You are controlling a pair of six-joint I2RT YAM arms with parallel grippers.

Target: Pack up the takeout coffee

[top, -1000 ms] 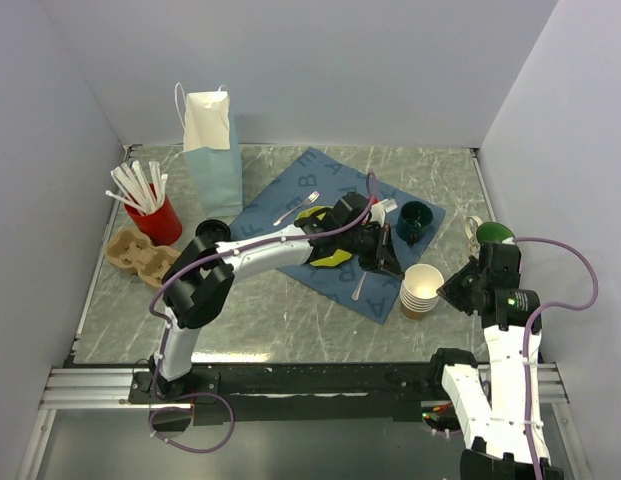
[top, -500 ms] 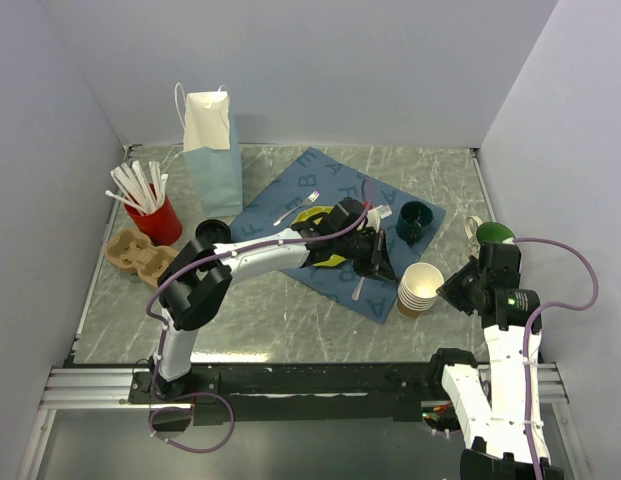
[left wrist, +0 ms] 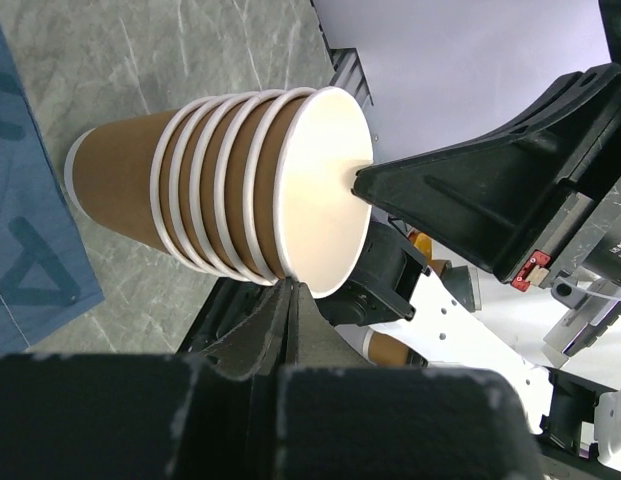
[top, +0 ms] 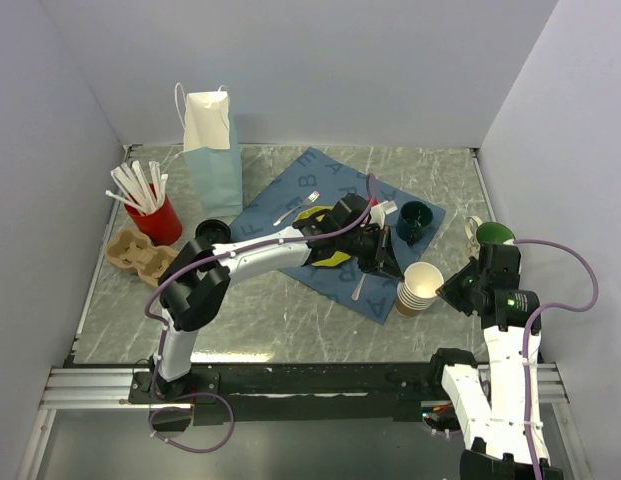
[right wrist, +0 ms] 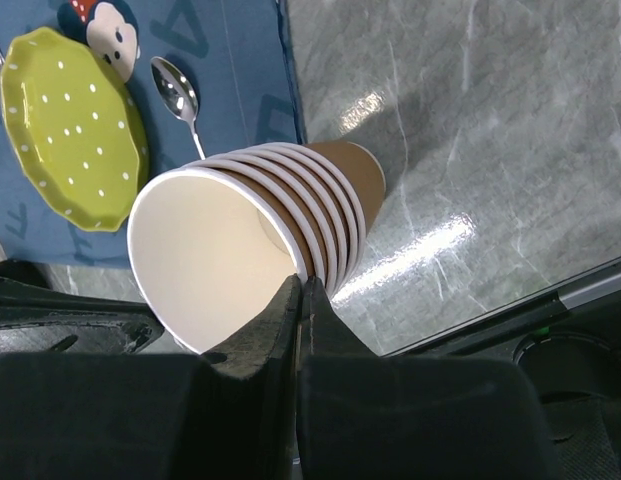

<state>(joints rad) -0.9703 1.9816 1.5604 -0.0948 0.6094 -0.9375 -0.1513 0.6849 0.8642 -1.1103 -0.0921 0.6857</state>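
Matt paper cups (right wrist: 220,260) on glossy marbled tabletop (right wrist: 470,150).

From above, left arm (top: 260,252) bends at the elbow and stretches toward 3 o'clock, left gripper (top: 387,265) fingers pressed together; right arm (top: 505,350) rises toward 12 o'clock, right gripper (top: 451,290) aimed at 9 o'clock, fingers closed.

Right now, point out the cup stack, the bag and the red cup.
cup stack (top: 418,291): top view, on the stacked rims.
bag (top: 215,168): top view, on the front face.
red cup (top: 166,226): top view, on the side wall.
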